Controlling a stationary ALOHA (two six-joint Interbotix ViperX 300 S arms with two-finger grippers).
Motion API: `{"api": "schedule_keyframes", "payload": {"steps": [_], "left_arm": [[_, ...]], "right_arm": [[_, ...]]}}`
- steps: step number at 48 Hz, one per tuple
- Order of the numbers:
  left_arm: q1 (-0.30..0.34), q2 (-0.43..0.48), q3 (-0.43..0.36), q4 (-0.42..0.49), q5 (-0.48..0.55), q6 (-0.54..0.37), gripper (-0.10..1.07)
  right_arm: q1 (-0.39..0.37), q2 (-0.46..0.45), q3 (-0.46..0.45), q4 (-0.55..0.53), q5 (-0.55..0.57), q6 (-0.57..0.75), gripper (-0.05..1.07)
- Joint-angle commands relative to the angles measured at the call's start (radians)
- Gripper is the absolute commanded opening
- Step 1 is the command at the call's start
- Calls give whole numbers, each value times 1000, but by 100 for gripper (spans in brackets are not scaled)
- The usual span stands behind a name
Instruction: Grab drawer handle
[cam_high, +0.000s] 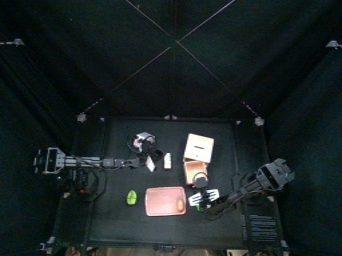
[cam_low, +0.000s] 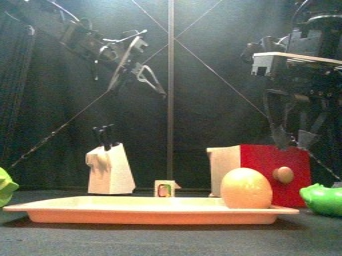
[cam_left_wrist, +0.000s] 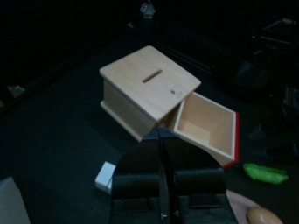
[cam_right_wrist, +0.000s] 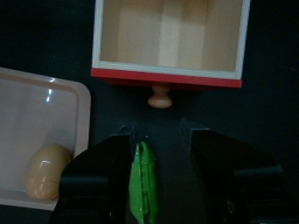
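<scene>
1. The drawer (cam_right_wrist: 170, 44) is seen pulled out of its wooden box (cam_left_wrist: 146, 87), which sits on the black table (cam_high: 114, 135) right of the middle in the top view. The drawer's inside is pale wood, and its front panel is red.
2. A small round wooden knob (cam_right_wrist: 160, 98) is stuck on that red front, so that's the handle. In the front view it's spotted on the red face, just right of the egg.
3. The right gripper (cam_right_wrist: 163, 144) is parked right in front of the knob with its jaws spread wide, one each side of the line to the handle. Nothing is gripped, and a gap can be seen between the jaws and the knob.
4. The left gripper (cam_left_wrist: 162, 171) is held up above the table, pointed down at the wooden box. Its jaws look pressed together, with nothing pinched between them.
5. A pink tray (cam_high: 167, 202) is laid at the front of the table, with a tan egg (cam_low: 246, 188) sat on it.
6. A green bit (cam_right_wrist: 142, 179) is seen on the table under the right gripper, and another green thing (cam_high: 131, 197) lies left of the tray.
</scene>
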Motion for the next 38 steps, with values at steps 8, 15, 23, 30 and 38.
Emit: {"api": "schedule_keyframes", "payload": {"steps": [8,15,23,30,38], "left_arm": [[86,181,-209,44,-12,-2,30],[133,318,-357,21,-37,-3,30],[173,454,-520,-54,-117,0,30],[199,535,-609,-118,-184,0,30],[202,574,-627,-150,-212,2,30]], "right_arm": [[-6,3,-2,-9,5,40,80],[-14,11,14,-9,-9,43,80],[-34,18,20,-15,-60,40,80],[-48,25,31,-18,-72,40,80],[-55,29,44,-11,-72,43,80]]}}
